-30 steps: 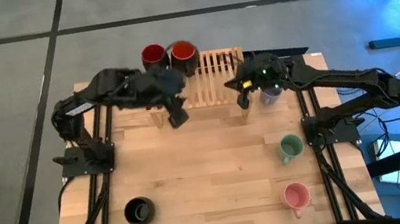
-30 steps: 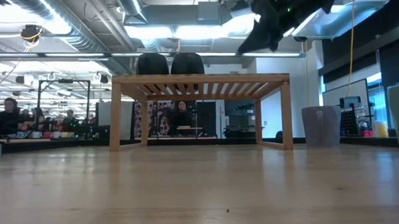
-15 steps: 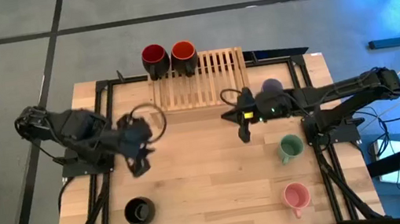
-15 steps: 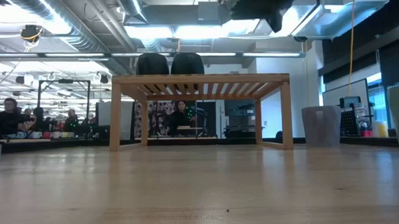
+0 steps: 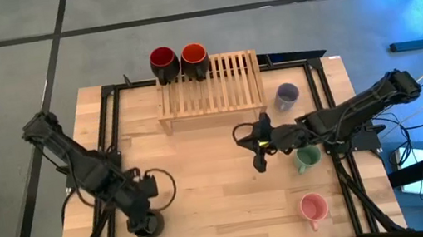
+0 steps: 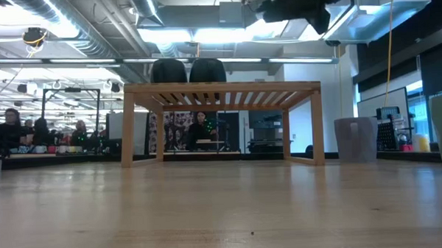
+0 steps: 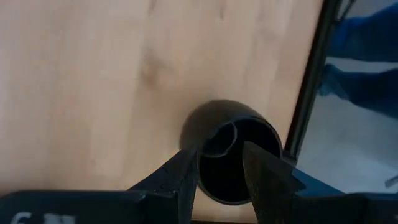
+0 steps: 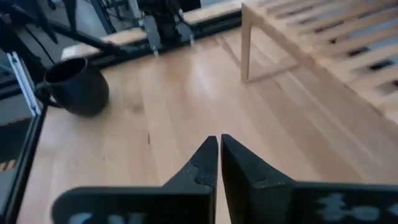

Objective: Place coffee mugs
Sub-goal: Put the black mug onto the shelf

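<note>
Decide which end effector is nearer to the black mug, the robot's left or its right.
Left. The left end effector is right over the black mug, its fingers still above the rim. The right end effector hovers mid-table, well away from it.

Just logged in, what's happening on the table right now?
The left gripper is down over the black mug near the table's front left, fingers part open, still above its rim. The right gripper hangs shut and empty over mid-table. The dark red mug and red-orange mug sit on the wooden rack. The lavender-blue mug, green mug and pink mug wait along the right side.
</note>
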Available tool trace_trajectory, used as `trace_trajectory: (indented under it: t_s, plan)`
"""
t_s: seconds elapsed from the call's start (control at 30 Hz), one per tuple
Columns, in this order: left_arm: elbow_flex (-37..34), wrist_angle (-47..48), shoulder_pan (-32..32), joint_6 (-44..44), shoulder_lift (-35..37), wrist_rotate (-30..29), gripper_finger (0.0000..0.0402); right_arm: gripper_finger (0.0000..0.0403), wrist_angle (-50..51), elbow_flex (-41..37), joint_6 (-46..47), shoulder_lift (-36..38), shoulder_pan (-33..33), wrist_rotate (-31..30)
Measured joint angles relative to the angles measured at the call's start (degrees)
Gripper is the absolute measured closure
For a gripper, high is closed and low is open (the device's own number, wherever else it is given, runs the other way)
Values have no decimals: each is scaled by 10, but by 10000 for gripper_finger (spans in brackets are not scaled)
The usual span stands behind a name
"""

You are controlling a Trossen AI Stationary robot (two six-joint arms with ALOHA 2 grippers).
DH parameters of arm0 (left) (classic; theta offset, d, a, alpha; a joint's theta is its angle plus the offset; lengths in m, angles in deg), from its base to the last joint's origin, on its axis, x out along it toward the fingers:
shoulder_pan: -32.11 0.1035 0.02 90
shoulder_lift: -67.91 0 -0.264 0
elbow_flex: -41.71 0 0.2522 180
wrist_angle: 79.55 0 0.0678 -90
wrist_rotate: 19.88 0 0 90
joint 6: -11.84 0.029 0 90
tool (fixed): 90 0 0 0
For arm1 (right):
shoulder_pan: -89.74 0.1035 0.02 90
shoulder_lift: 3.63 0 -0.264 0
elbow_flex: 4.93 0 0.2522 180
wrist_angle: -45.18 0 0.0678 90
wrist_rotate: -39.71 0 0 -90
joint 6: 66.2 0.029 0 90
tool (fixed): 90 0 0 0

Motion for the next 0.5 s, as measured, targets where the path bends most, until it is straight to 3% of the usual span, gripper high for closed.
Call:
trace_trajectory:
  t_s: [0.13, 0.5]
  plan:
    - [-31, -45, -19, -1, -7, -2, 280, 393, 10, 0, 13, -10, -1, -1]
    - [-57, -29, -36, 18, -46, -15, 280, 393, 21, 0, 16, -24, -2, -7]
